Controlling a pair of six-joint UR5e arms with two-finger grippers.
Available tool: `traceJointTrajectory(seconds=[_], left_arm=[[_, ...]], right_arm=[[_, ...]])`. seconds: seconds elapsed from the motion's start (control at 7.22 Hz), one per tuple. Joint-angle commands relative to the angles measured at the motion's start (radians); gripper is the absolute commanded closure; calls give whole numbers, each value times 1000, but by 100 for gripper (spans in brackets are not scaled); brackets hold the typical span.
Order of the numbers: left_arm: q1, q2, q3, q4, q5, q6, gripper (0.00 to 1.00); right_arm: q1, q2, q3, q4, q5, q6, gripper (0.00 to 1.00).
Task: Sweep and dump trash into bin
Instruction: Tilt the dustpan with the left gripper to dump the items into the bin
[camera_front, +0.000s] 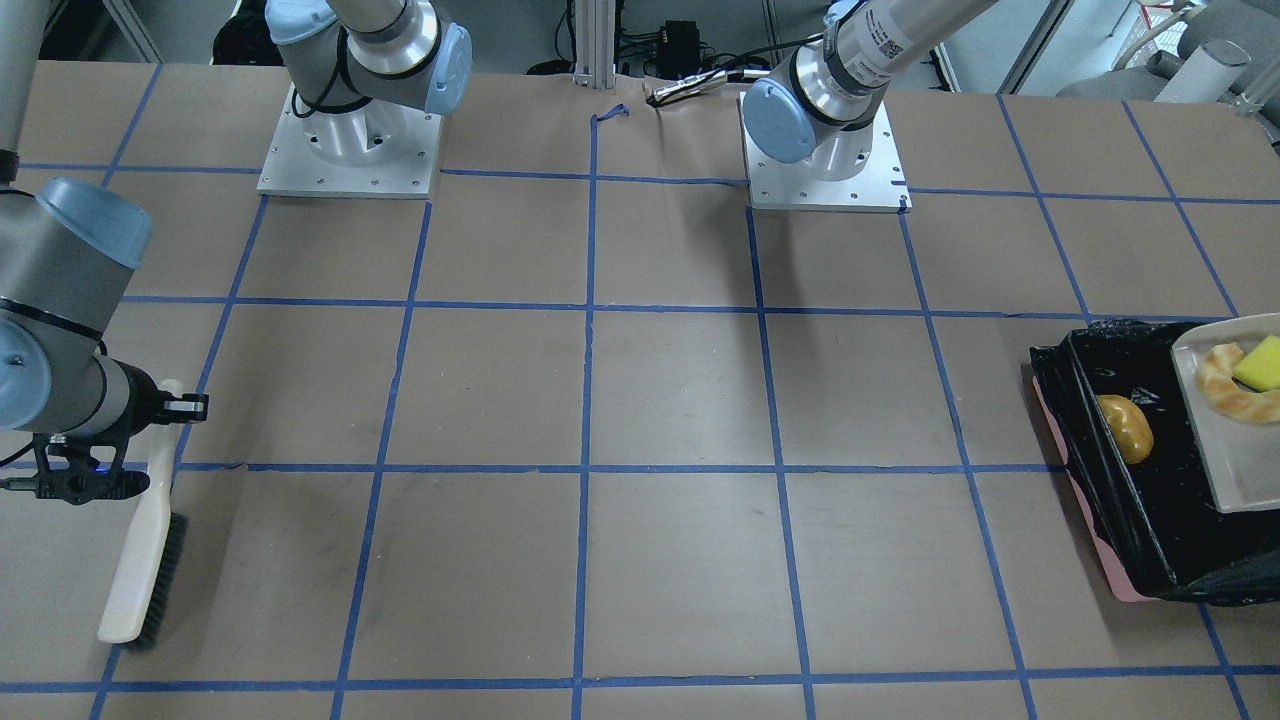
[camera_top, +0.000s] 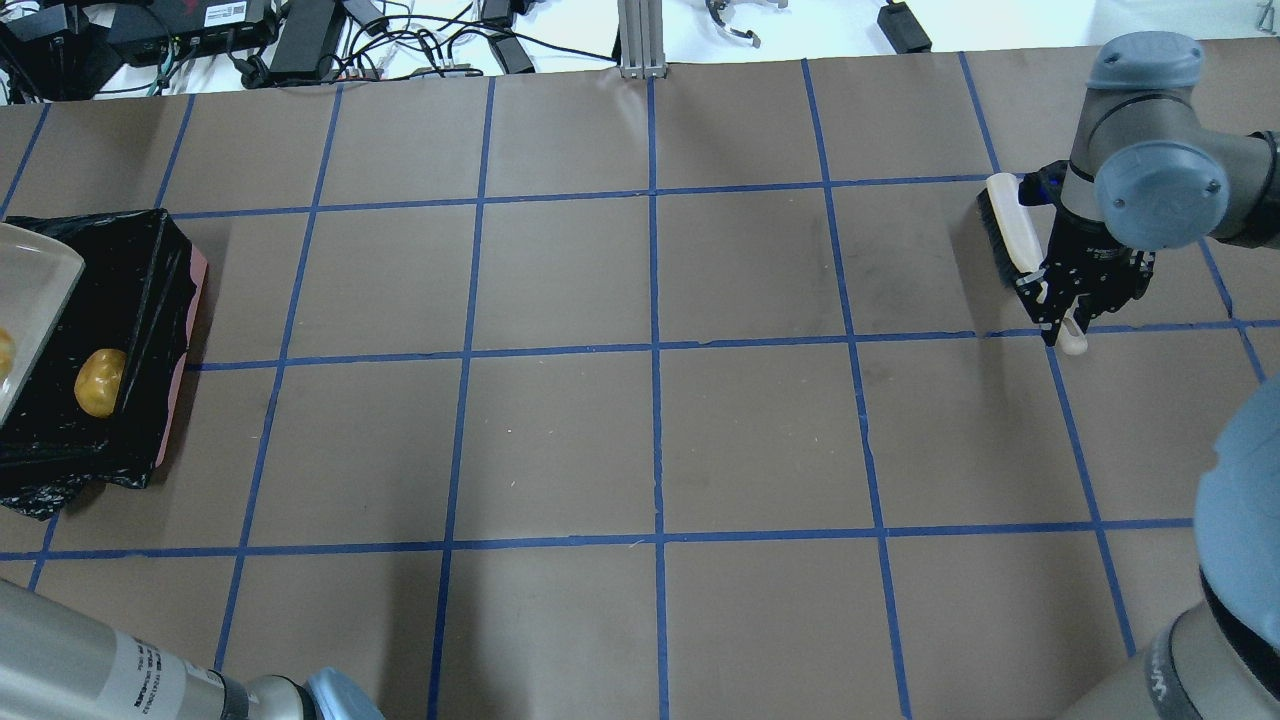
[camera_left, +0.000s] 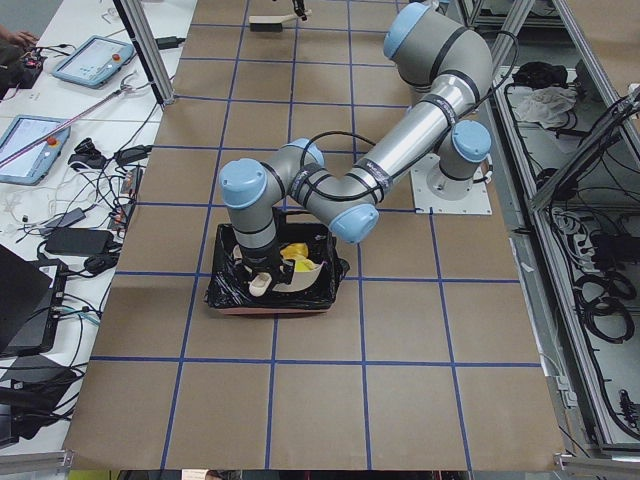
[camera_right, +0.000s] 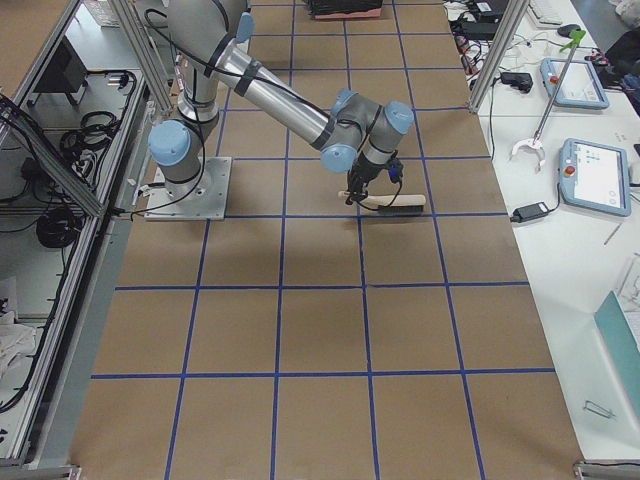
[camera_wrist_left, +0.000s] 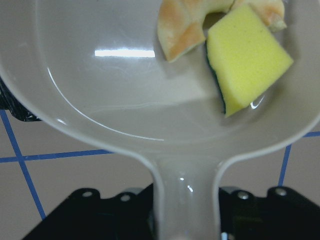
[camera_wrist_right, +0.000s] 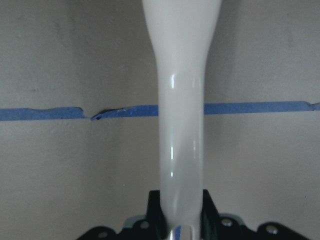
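Note:
The pink bin (camera_front: 1075, 400) lined with a black bag stands at the table's end on my left; it also shows in the overhead view (camera_top: 150, 280). The golden-brown potato-like lump (camera_front: 1125, 428) lies inside it. My left gripper (camera_wrist_left: 182, 197) is shut on the handle of the beige dustpan (camera_wrist_left: 100, 90), held over the bin. The yellow sponge (camera_wrist_left: 247, 55) and the tan croissant (camera_wrist_left: 180, 27) sit in the pan. My right gripper (camera_top: 1062, 300) is shut on the handle of the beige brush (camera_top: 1008, 235), far from the bin.
The brown table top (camera_top: 650, 430) with its blue tape grid lies between the bin and the brush. Both arm bases (camera_front: 350, 150) stand at the robot's edge. Cables and devices (camera_top: 300, 40) lie beyond the far edge.

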Motion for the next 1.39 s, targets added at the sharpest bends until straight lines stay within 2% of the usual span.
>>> traceJointTrajectory(seconds=[0.0, 0.14, 0.28, 0.42, 0.69, 0.83, 0.97, 1.25], left_arm=[[-6, 10, -2, 4, 48, -76, 99], [-29, 10, -2, 46, 90, -78, 99], [-58, 16, -5, 62, 124, -98, 99], [-70, 15, -5, 63, 159, -137, 99], [-110, 24, -5, 126, 213, -169, 98], [-117, 23, -5, 145, 221, -169, 98], [-118, 24, -5, 143, 215, -172, 99], [-115, 33, -5, 108, 147, -173, 100]], right_arm=[[0, 1, -1, -1, 1, 0, 73], [0, 3, -1, -1, 1, 0, 58], [0, 3, -1, -1, 1, 1, 53], [0, 3, -1, -1, 1, 0, 44], [0, 3, -1, -1, 1, 0, 41], [0, 3, -2, -3, 0, 0, 34], [0, 1, -8, -3, 0, -3, 20], [0, -40, -14, -3, 4, -15, 3]])
